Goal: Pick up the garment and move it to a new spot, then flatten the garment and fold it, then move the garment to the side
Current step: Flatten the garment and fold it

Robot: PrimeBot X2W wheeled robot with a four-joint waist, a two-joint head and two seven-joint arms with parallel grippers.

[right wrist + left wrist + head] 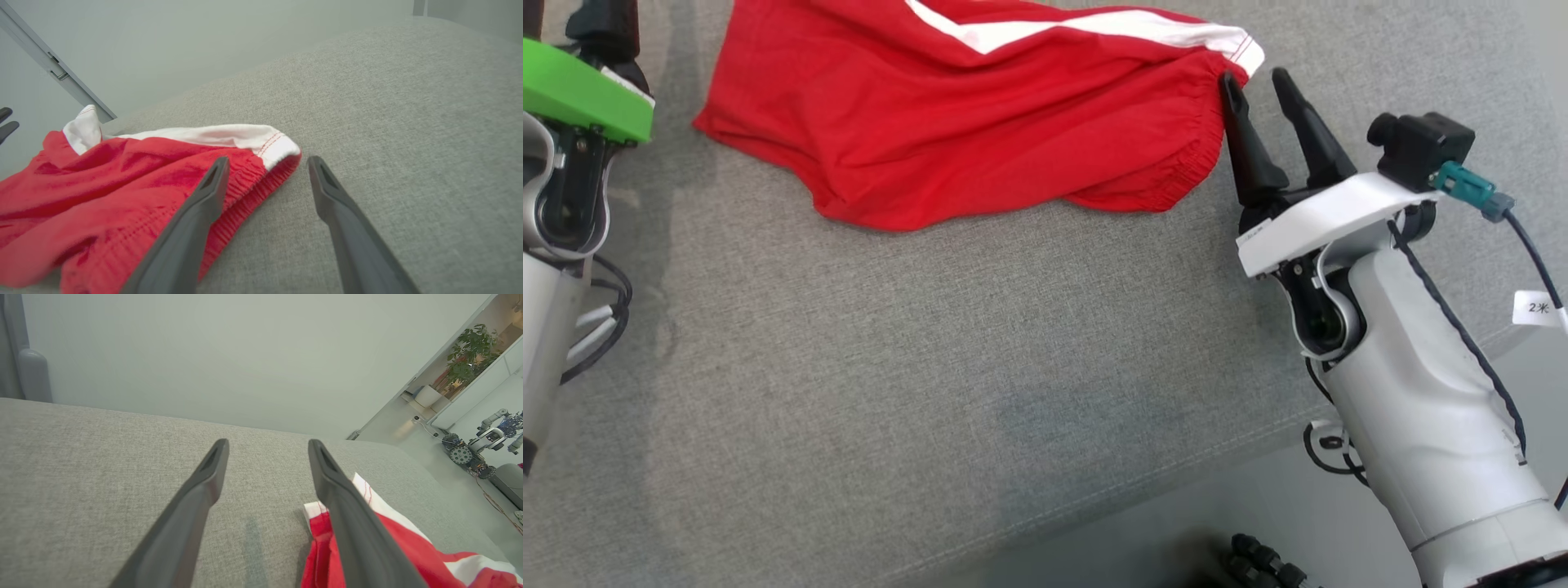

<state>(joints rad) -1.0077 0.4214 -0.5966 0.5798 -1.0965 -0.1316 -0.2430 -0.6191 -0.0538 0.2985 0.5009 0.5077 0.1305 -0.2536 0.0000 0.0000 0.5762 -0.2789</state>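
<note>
Red garment lies rumpled and unheld on a grey cushion.
The white-striped garment sits at the cushion's far side in the head view. The right gripper stands at the elastic waistband's white corner with its fingers spread and nothing between them, one finger just over the cloth. The left gripper is also spread wide and empty beside the garment's other end.
</note>
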